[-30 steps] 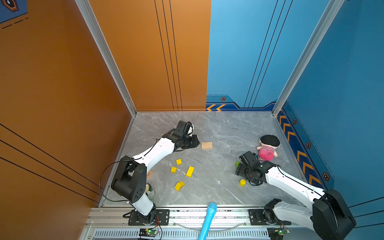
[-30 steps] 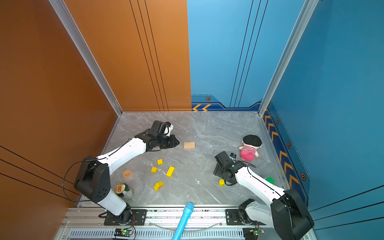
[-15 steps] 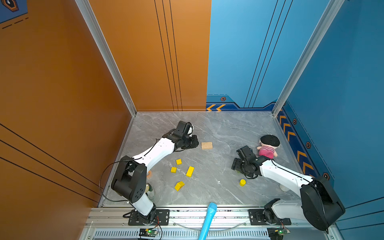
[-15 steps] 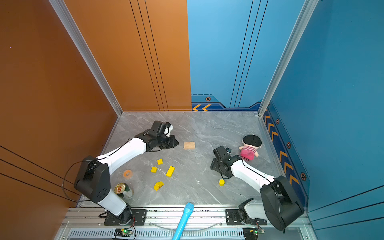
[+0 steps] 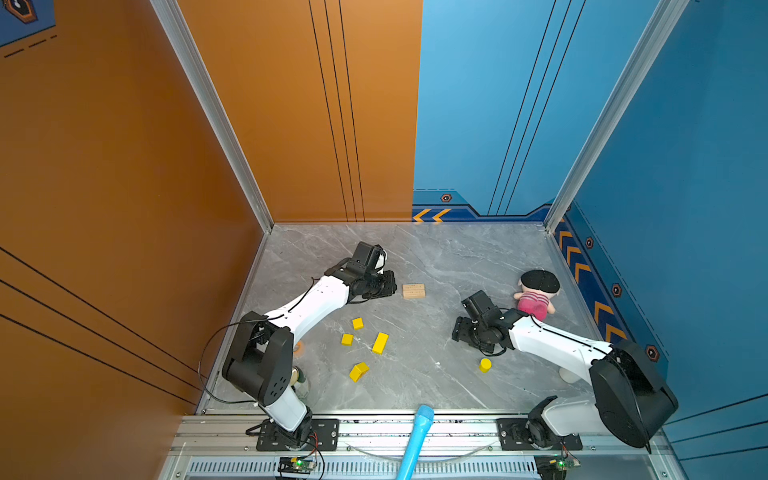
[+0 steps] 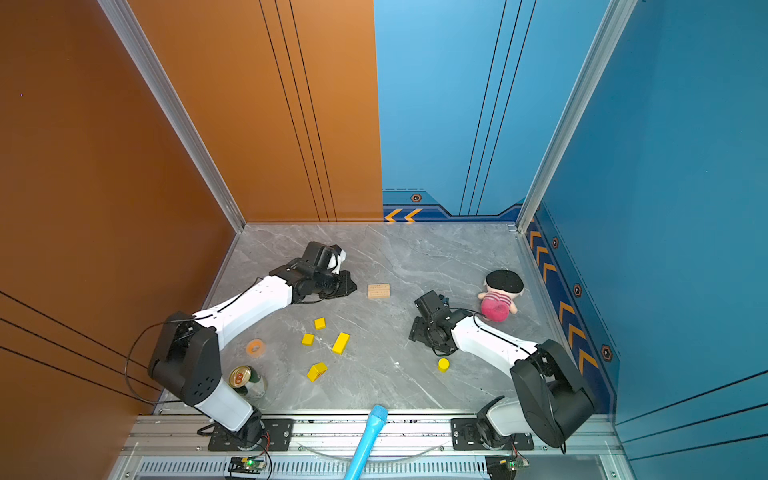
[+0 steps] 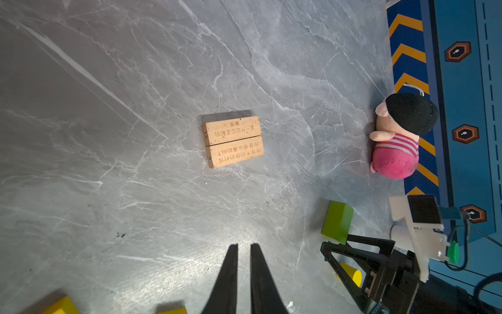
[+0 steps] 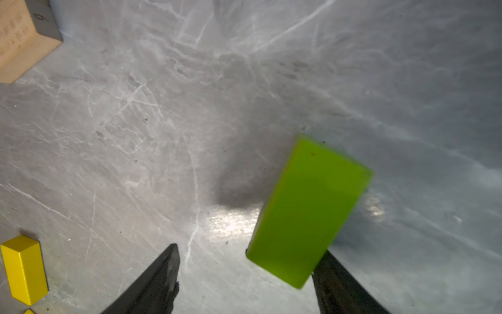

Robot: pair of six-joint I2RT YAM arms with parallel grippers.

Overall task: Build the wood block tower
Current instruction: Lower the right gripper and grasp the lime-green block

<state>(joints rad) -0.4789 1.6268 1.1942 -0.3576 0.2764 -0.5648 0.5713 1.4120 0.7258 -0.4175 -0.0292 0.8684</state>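
Heads up, your wide-open right tool (image 8: 249, 248) hides the green wooden bar (image 8: 309, 212) in both top views; left tool (image 7: 243, 246) nearly closed, empty.

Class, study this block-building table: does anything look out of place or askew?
A plush doll lies near the right wall, no building piece. The green bar sits skewed and off-centre in the open right pincer, close against one finger, far from the other.
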